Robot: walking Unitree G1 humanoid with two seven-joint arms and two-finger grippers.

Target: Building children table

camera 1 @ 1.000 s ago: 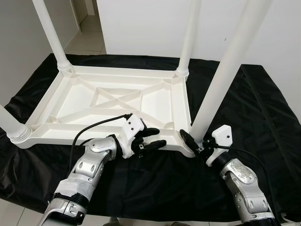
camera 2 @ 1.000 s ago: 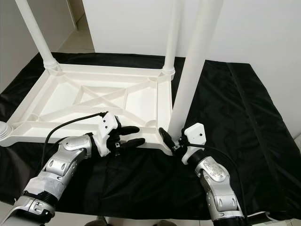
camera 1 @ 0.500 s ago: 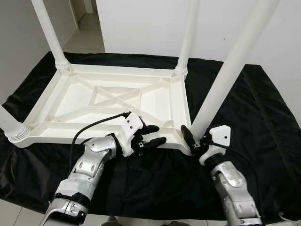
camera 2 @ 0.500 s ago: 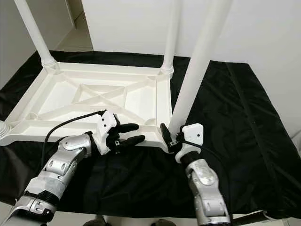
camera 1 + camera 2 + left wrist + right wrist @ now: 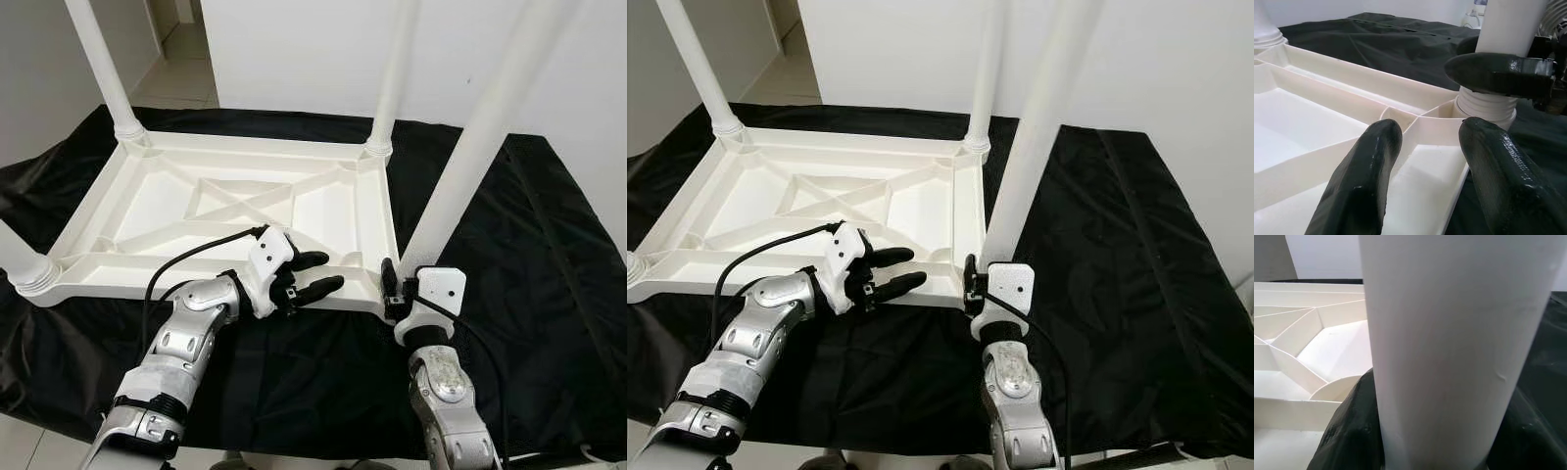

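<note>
The white children's table (image 5: 167, 211) lies upside down on a black cloth, legs pointing up. My right gripper (image 5: 400, 286) is at the foot of the near right leg (image 5: 470, 147), shut on it just above the socket; in the right wrist view the leg (image 5: 1449, 333) stands between the black fingers (image 5: 1347, 431). Over the table's near rim, left of that leg, my left gripper (image 5: 328, 270) is open and holds nothing. Its two fingers (image 5: 1359, 191) straddle a rib of the underside, with the leg's ribbed collar (image 5: 1484, 105) just beyond.
Three other legs stand in their sockets: far left (image 5: 103, 69), far right (image 5: 392, 78), near left (image 5: 20, 259). The black cloth (image 5: 529, 255) covers the worktop around the table. White walls stand behind, with a tiled passage (image 5: 186, 69) at the far left.
My right forearm has swung left to come under the near right leg, and its gripper now clasps the leg's foot squarely. The left gripper has edged slightly up along the rim.
</note>
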